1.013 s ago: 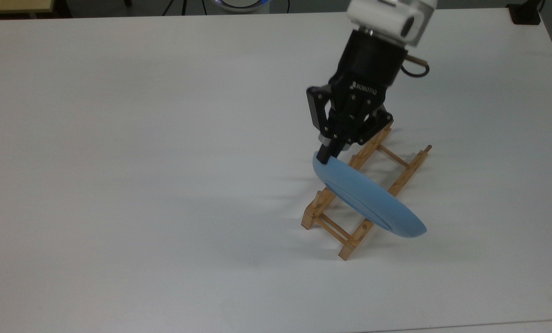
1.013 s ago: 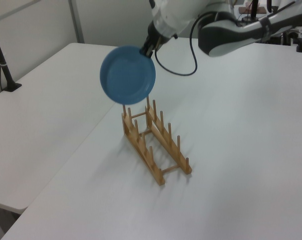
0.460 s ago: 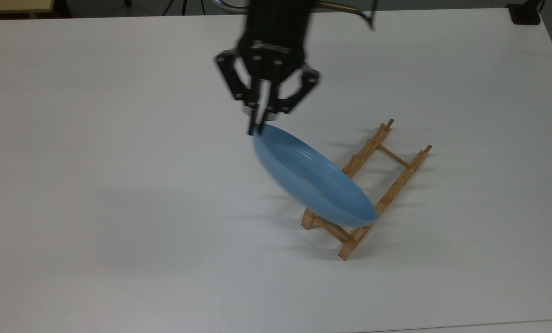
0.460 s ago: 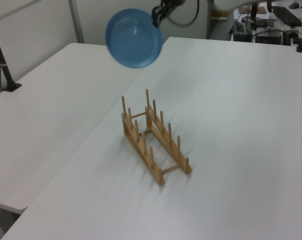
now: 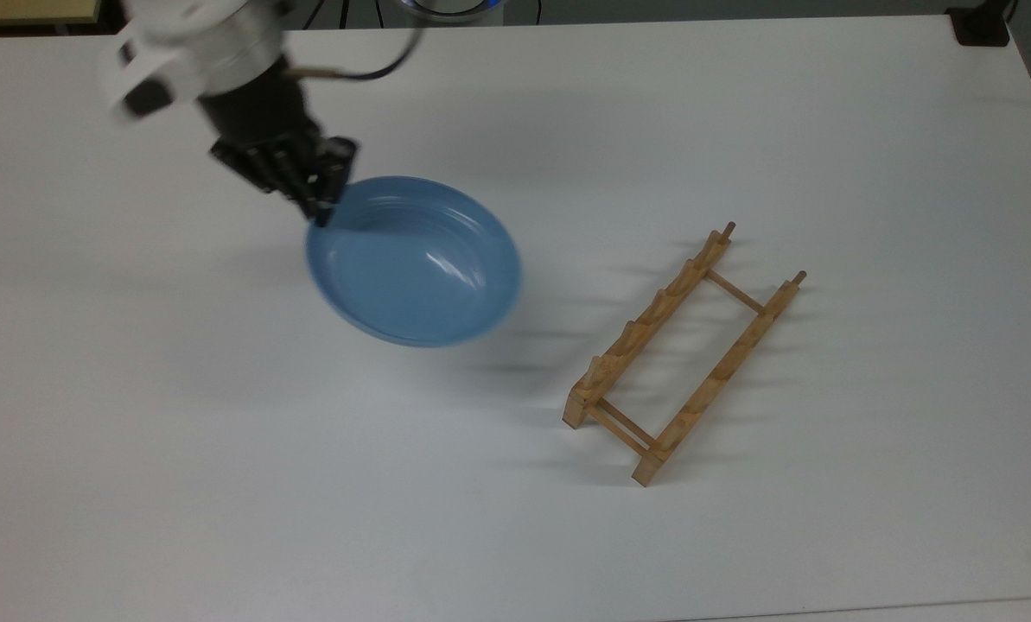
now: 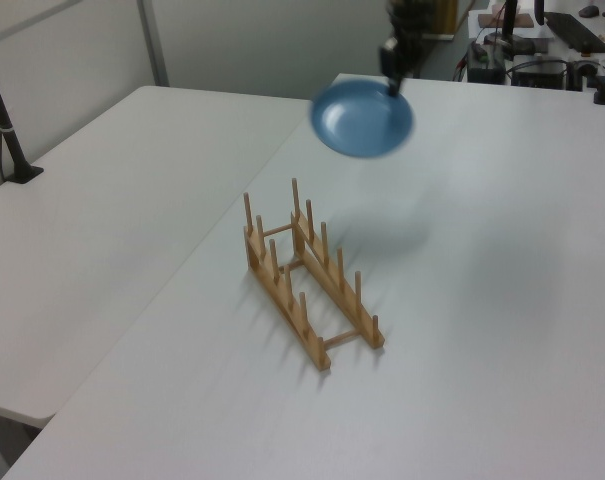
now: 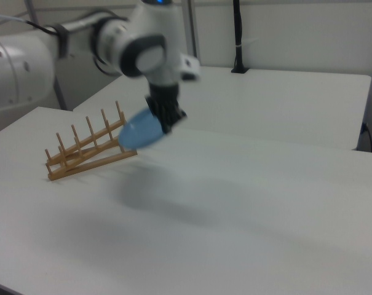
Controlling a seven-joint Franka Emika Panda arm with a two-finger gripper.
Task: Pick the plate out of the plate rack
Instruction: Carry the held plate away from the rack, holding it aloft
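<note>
Gripper is clamped on the rim of the blue plate, holding it up over the white table, well clear of the wooden plate rack.

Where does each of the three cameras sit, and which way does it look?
Top view: high above, looking down on the white table; shows the gripper holding the plate by its rim, and the wrist.
Left view: raised, off one end of the rack, looking along it; shows the gripper.
Right view: raised, side-on to the rack; shows the arm.
All three share the plate and the rack.
</note>
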